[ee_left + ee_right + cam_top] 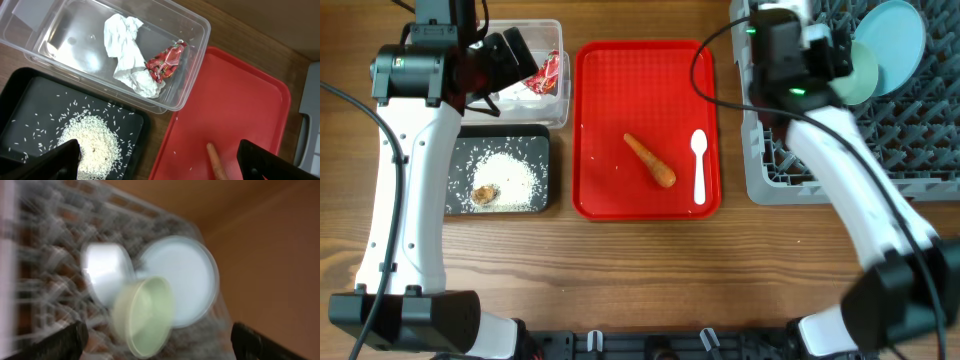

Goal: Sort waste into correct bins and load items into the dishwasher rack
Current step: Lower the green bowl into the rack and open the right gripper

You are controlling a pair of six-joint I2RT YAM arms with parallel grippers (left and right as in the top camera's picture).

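My left gripper [157,156] gapes empty, carrot [216,161] below on the red tray, tissue [126,50] beyond. My right gripper [157,337] gapes empty, green bowl [145,312] just beyond.

bare red tray [605,120] rings the carrot [650,160]; the spoon [699,167] lies near, not touching.

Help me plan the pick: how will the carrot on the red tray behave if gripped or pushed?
The carrot looks solid, so it is probably stiff to pinch. Tapered and round, lying loose on the smooth red tray, it would likely roll or pivot when pushed.
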